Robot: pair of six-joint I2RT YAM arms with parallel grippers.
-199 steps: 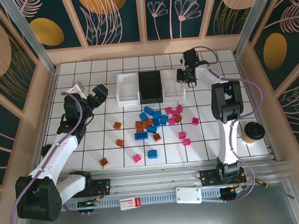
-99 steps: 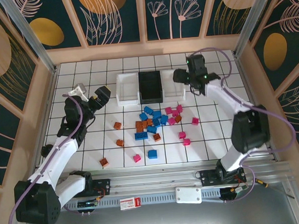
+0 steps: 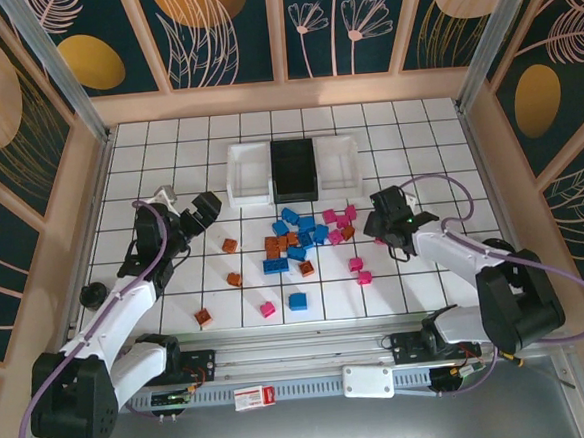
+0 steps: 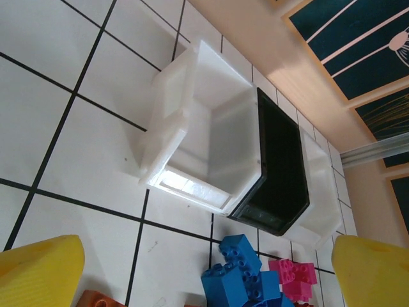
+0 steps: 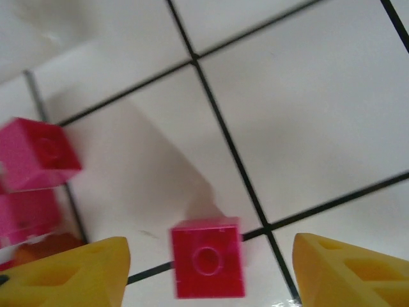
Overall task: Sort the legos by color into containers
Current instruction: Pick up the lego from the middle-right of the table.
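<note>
Three containers stand in a row at the back: a white bin (image 3: 247, 174), a black bin (image 3: 293, 169) and a second white bin (image 3: 340, 163). Blue, orange and pink legos lie heaped mid-table (image 3: 295, 231), with strays such as an orange one (image 3: 230, 245) and a pink one (image 3: 267, 308). My left gripper (image 3: 203, 210) is open left of the heap. In its wrist view the white bin (image 4: 211, 121), black bin (image 4: 281, 173) and blue legos (image 4: 239, 275) lie ahead of the left gripper (image 4: 204, 281). My right gripper (image 3: 383, 229) is open, with a pink lego (image 5: 208, 265) on the tile between its fingers (image 5: 70, 275).
More pink legos (image 5: 38, 153) and an orange one (image 5: 45, 249) lie left of the right gripper. Two pink legos (image 3: 360, 270) and a blue one (image 3: 297, 301) sit nearer the front. A red-labelled white box (image 3: 251, 397) rests on the front rail. Wooden walls (image 3: 90, 193) enclose the table.
My right arm swung from above the right white bin down to the pink lego right of the heap, and its jaws opened. The left gripper shifted slightly nearer.
</note>
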